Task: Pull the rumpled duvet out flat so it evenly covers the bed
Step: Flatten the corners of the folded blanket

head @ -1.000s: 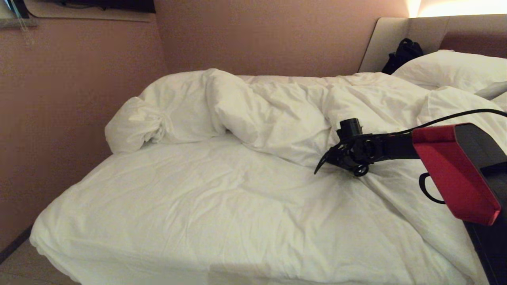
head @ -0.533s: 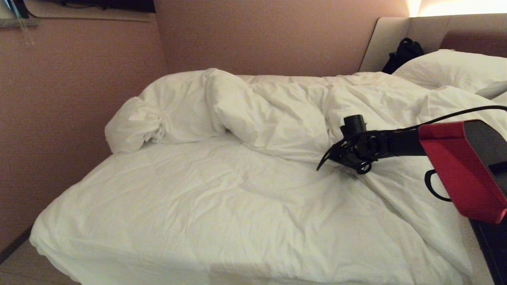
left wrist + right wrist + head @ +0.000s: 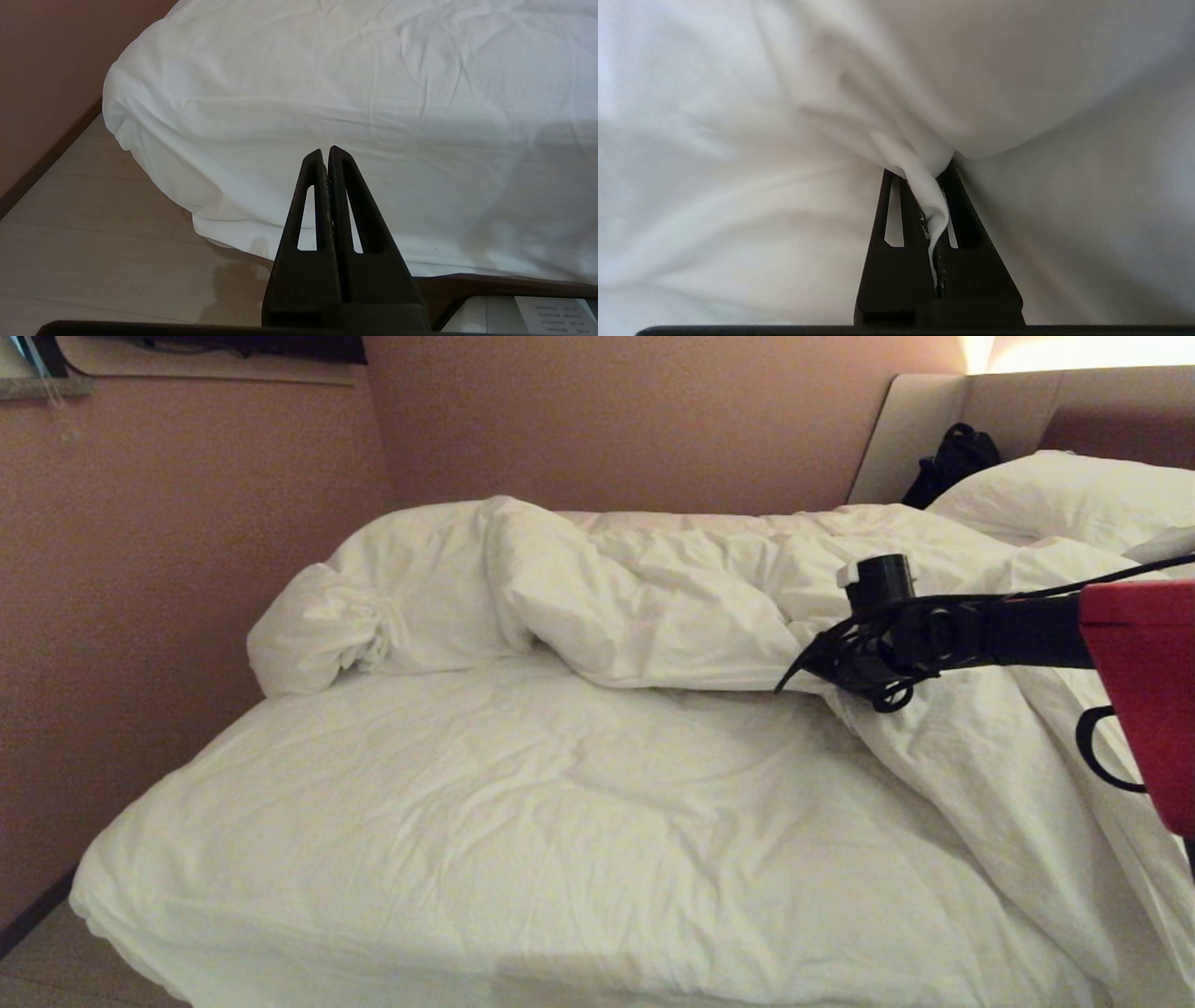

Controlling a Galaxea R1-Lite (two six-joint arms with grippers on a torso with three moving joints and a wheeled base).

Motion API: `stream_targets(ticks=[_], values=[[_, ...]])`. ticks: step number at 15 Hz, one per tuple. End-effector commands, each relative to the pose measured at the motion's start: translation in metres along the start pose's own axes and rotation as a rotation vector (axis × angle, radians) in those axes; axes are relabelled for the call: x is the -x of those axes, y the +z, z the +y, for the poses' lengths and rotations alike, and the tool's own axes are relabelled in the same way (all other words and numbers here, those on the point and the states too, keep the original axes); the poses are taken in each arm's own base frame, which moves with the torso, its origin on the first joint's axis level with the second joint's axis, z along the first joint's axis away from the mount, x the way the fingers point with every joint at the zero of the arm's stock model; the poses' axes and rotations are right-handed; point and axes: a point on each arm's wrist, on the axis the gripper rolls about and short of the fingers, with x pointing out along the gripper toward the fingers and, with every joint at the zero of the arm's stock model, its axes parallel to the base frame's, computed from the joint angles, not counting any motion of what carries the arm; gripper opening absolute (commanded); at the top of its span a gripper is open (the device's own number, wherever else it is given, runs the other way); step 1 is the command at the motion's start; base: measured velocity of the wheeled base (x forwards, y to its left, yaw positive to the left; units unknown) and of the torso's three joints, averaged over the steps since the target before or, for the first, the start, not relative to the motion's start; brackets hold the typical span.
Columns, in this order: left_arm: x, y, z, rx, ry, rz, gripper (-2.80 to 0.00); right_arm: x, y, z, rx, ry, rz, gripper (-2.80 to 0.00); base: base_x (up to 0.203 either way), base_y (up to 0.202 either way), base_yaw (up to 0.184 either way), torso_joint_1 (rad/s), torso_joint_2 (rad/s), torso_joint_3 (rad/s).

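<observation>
At the far side of the bed (image 3: 392, 821), we see the duvet (image 3: 653, 607) bunched, its edge pinched in our right gripper (image 3: 794, 677), the spreading yet to do.

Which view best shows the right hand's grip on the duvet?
Right wrist view: the right hand is shut on a pinched fold of the duvet. Head view shows that hand side-on, pinch hidden. Left wrist view shows neither.

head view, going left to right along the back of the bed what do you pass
bunched duvet → right gripper pinching a duvet fold → black bag by the headboard → pillow
</observation>
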Motion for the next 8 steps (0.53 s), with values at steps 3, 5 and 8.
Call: stream_targets(ticks=[3, 5, 8], values=[[0.0, 0.0, 0.0, 0.0, 0.001, 0.001, -2.8, 0.054, 0.04, -0.013, -0.039, 0.017, -0.047, -2.8, 0.0, 0.0, 0.0, 0.0, 0.0, 0.0], [0.0, 0.0, 0.0, -0.001, 0.001, 0.001, -2.8, 0.086, 0.06, -0.023, -0.061, 0.074, -0.042, -2.8, 0.0, 0.0, 0.0, 0.0, 0.0, 0.0], [0.0, 0.0, 0.0, 0.0, 0.001, 0.001, -2.8, 0.134, 0.076, -0.036, -0.071, 0.166, 0.009, -2.8, 0.0, 0.0, 0.0, 0.0, 0.0, 0.0]])
